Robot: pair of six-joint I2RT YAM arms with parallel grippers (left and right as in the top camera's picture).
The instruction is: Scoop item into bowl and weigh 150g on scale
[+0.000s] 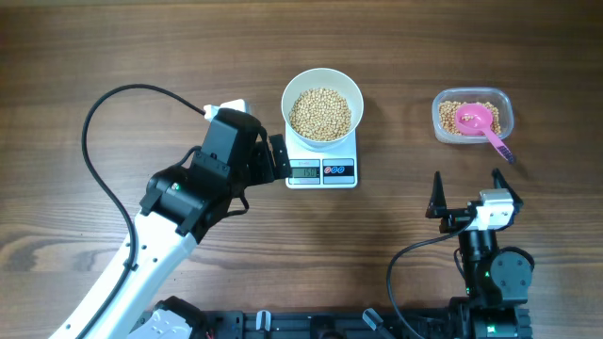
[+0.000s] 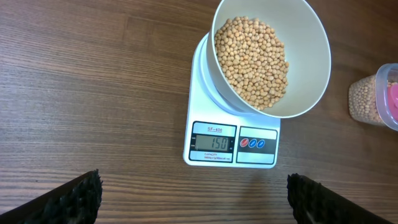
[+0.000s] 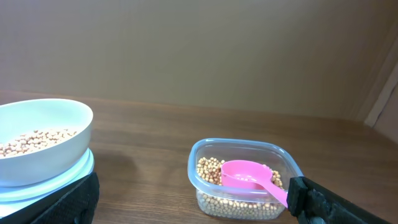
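Overhead view: the soybeans (image 1: 319, 113) are filling the white bowl (image 1: 325, 77), which is sitting on the kitchen scale (image 1: 321, 170). More of them are lying in the clear plastic container (image 1: 439, 118) to the right, well apart, with the pink scoop (image 1: 479, 120) resting in them. The left gripper (image 1: 279, 158) is hovering just beside the scale's left edge, jaws spread wide and holding nothing. The right gripper (image 1: 467, 193) is waiting near its base, below the container, likewise spread and empty.

Left wrist view: the bowl and scale are lying ahead of the open fingers, apart from them, and the display (image 2: 212, 143) is reading 150. The target weight is probably reached. The beans are looking small, hard and smooth, so they are likely to roll and scatter; pinching them directly would be hopeless.

Right wrist view: the container is sitting straight ahead between the spread fingers, near but untouched, with the bowl off to the left. The scoop is appearing light and stiff; its handle, which is pointing toward the right finger, is the sensible place to grasp.
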